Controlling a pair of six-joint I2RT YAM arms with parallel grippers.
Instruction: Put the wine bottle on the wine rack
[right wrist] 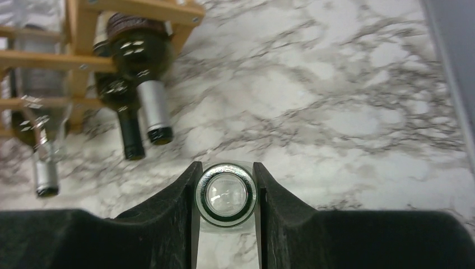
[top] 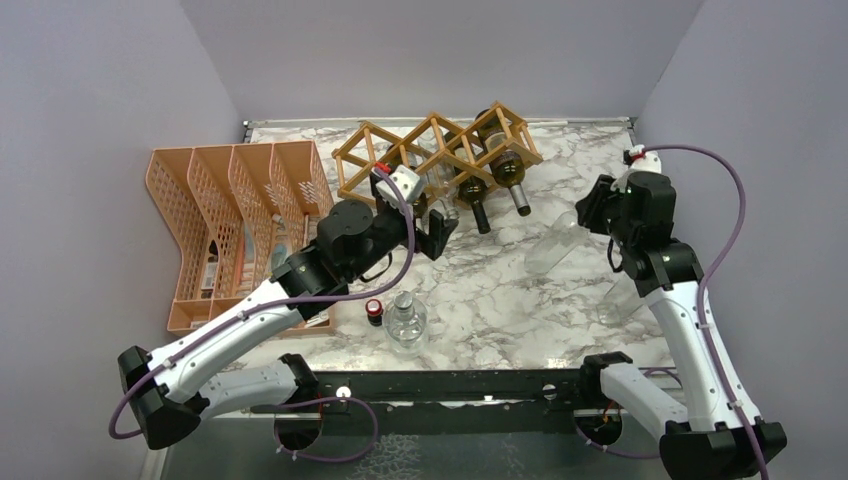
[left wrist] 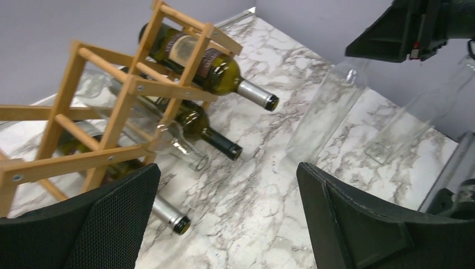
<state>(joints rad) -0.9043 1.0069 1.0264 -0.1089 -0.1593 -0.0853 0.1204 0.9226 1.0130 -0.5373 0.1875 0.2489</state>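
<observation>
- Right wrist: wine bottle (right wrist: 226, 194) is clear glass, no cap, open round mouth seen straight down the neck.
- Right claw (right wrist: 226, 166) is clenched on that neck, one black finger each side, both touching the glass just below the rim.
- Top external: wine bottle (top: 553, 245) leans w/ neck up toward the right claw (top: 585, 215) and body slanting toward the table's centre. It's in the right half of the table. Can't tell if its base touches the marble.
- Wine rack (top: 440, 150) runs along the back edge: light wood, open diamond cells. Dark green bottles (top: 511, 172) lie in its right-end cells, necks pointing toward the near edge.
- Bare marble btw the rack's right end and the held bottle; more bare top toward the back right corner.
- Left claw (top: 440, 225) is released, jaws wide w/ nothing in them, just in front of the rack's middle.
- Second clear bottle (top: 620, 297) stands near the right edge; orange mesh organiser (top: 230, 215) at the left edge.
</observation>
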